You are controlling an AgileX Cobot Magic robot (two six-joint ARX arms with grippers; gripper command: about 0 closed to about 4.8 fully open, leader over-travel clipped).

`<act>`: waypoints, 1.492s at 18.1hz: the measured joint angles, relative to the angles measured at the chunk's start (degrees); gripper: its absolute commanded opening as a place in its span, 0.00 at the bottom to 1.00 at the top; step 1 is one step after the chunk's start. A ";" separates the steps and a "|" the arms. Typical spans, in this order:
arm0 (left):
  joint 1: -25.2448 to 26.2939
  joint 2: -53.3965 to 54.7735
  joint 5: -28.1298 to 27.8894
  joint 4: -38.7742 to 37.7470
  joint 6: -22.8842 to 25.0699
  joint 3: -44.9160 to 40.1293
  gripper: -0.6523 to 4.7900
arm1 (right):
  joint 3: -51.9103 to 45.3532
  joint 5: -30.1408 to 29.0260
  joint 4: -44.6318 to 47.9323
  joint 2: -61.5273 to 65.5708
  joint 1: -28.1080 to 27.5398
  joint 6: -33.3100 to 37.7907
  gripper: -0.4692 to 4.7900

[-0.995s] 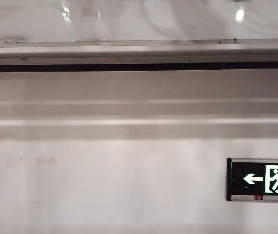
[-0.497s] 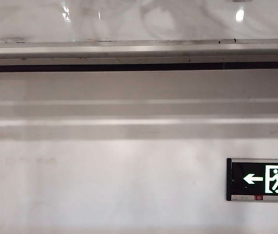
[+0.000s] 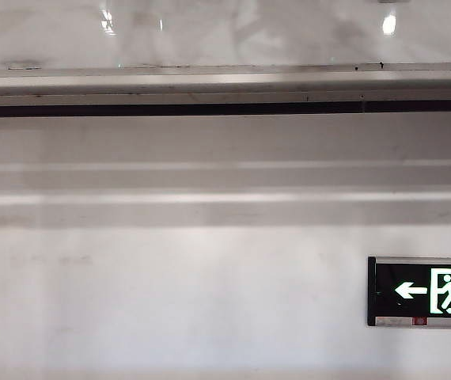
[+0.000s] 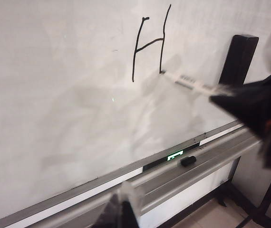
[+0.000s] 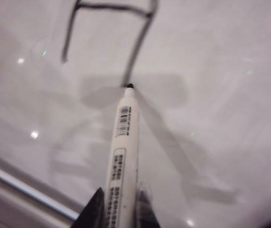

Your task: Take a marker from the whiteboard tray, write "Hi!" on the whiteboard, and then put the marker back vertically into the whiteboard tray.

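The marker (image 5: 123, 156) is a white barrel with dark print, uncapped, and my right gripper (image 5: 121, 197) is shut on it. Its black tip (image 5: 130, 86) touches the whiteboard (image 5: 221, 95) at the foot of the right stroke of a black "H" (image 5: 111, 28). The left wrist view shows the same "H" (image 4: 150, 42), the marker (image 4: 188, 81) and the dark blurred right gripper (image 4: 218, 97). My left gripper (image 4: 123, 209) hangs shut and empty above the whiteboard tray (image 4: 221, 149). Neither arm shows in the exterior view, only the whiteboard (image 3: 225, 32), the tray, the wall and the exit sign.
A small black cap (image 4: 188, 161) lies on the tray ledge. A short black block sits on the board's face beside the right gripper. A green exit sign (image 3: 423, 291) hangs on the wall below the tray.
Only the dim reflections on the glossy whiteboard shift in the exterior view. Tray, wall and sign stay as they were.
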 measured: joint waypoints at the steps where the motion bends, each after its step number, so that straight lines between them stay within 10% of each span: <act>1: 0.00 0.00 0.00 0.00 0.00 0.00 0.11 | 0.02 0.17 0.33 -1.55 0.00 0.00 0.08; 27: 0.00 0.00 1.05 0.00 0.00 0.00 0.11 | 0.07 -2.89 2.45 -2.84 -1.27 1.86 0.08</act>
